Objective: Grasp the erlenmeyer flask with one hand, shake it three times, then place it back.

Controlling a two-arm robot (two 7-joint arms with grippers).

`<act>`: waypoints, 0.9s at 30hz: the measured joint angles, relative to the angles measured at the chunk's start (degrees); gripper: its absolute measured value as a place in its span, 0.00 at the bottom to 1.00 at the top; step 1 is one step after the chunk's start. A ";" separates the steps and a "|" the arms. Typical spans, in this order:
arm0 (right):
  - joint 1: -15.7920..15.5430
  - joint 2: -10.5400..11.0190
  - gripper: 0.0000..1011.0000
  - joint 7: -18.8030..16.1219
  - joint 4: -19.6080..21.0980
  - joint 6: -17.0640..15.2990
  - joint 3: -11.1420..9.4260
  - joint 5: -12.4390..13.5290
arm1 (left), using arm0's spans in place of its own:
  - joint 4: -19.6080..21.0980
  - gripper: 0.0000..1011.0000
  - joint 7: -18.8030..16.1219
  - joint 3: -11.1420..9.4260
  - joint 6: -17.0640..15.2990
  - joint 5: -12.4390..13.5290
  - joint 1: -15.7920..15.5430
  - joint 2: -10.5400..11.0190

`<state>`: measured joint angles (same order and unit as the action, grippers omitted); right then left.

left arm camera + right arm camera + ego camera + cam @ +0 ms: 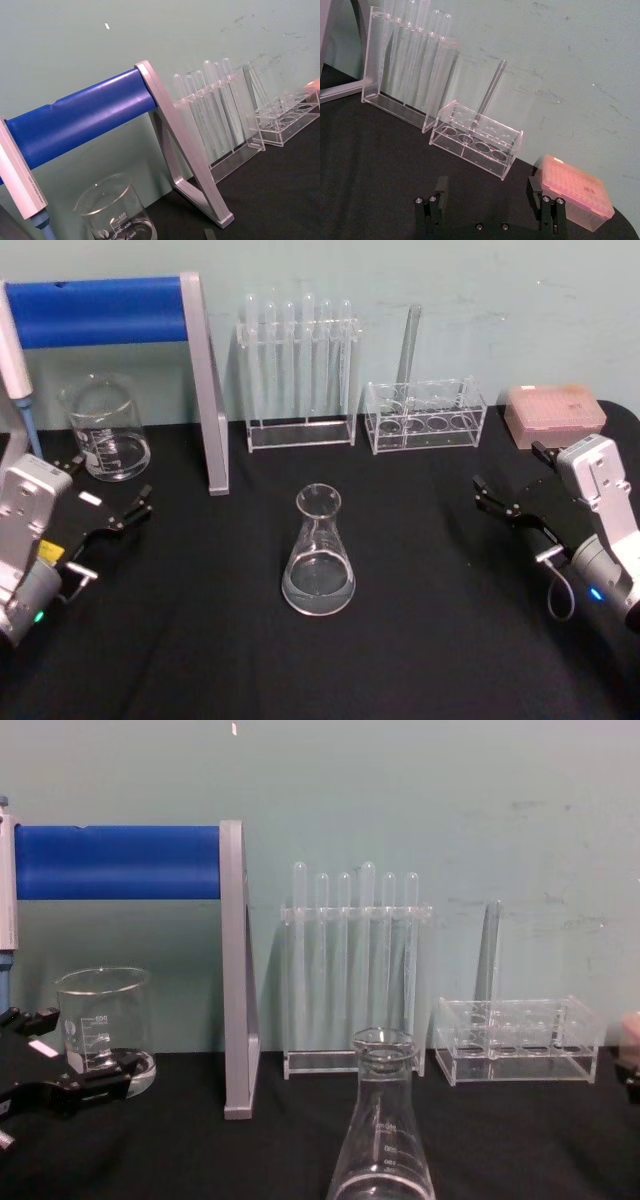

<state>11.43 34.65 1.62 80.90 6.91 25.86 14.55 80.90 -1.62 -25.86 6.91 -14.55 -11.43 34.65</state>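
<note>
The clear erlenmeyer flask (319,555) stands upright on the black table, a little nearer me than its middle; in the chest view its neck and rim (382,1140) rise at bottom centre. My left gripper (108,485) hovers open at the table's left, well apart from the flask, its black fingers (75,1090) showing low beside a beaker. My right gripper (510,472), the hand, hovers open at the right, also well clear of the flask. In the right wrist view its fingers (440,189) stand wide apart with nothing between them.
A glass beaker (105,430) sits at back left beside a grey stand with a blue bar (110,310). A test tube rack (298,370), a low acrylic rack holding one glass tube (425,415) and a pink tip box (555,412) line the back edge.
</note>
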 joint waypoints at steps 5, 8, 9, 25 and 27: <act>0.00 0.00 0.99 0.00 0.00 0.00 0.00 0.00 | 0.00 0.99 0.00 0.00 0.00 0.00 0.00 0.00; 0.00 0.00 0.99 0.00 0.00 0.00 0.00 0.00 | 0.00 0.99 0.00 0.00 0.00 0.00 0.00 0.00; 0.00 0.00 0.99 0.00 0.00 0.00 0.00 0.00 | 0.00 0.99 0.00 0.00 0.00 0.00 0.00 0.00; 0.00 0.00 0.99 0.00 0.00 0.00 0.00 0.00 | 0.00 0.99 -0.01 0.00 0.00 0.00 0.00 0.00; 0.00 0.00 0.99 0.00 0.00 0.00 0.00 0.00 | 0.00 0.99 0.00 0.00 0.00 0.00 0.00 0.00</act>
<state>11.43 34.65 1.62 80.90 6.91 25.86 14.55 80.90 -1.62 -25.86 6.91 -14.54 -11.43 34.65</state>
